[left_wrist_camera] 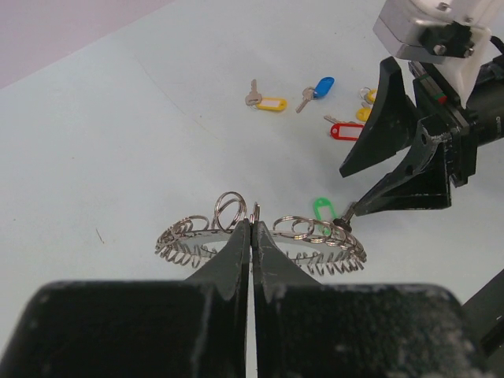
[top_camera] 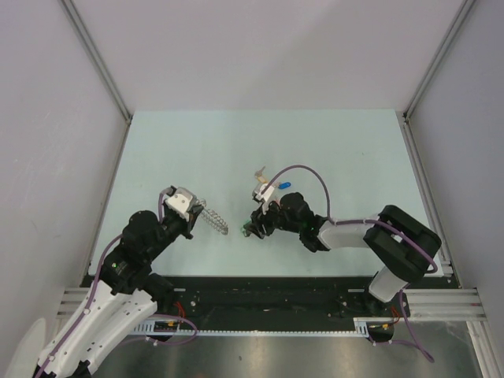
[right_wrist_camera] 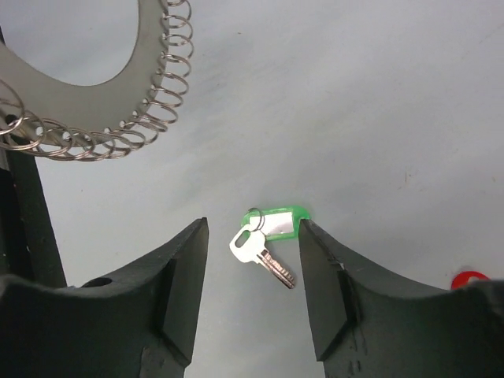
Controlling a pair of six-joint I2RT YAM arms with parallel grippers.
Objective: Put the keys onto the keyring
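My left gripper is shut on the near edge of the keyring, a silver ring of linked loops held upright well above the table. It shows in the top view by my left gripper. My right gripper is open, with the green-tagged key lying on the table between its fingertips, beside the ring's right end. In the top view my right gripper sits next to the green tag. The other keys lie farther back: yellow, blue, red.
Another yellow or orange tag lies partly hidden behind my right gripper's body. The loose keys cluster at mid-table. Grey walls and metal rails enclose the pale table on three sides.
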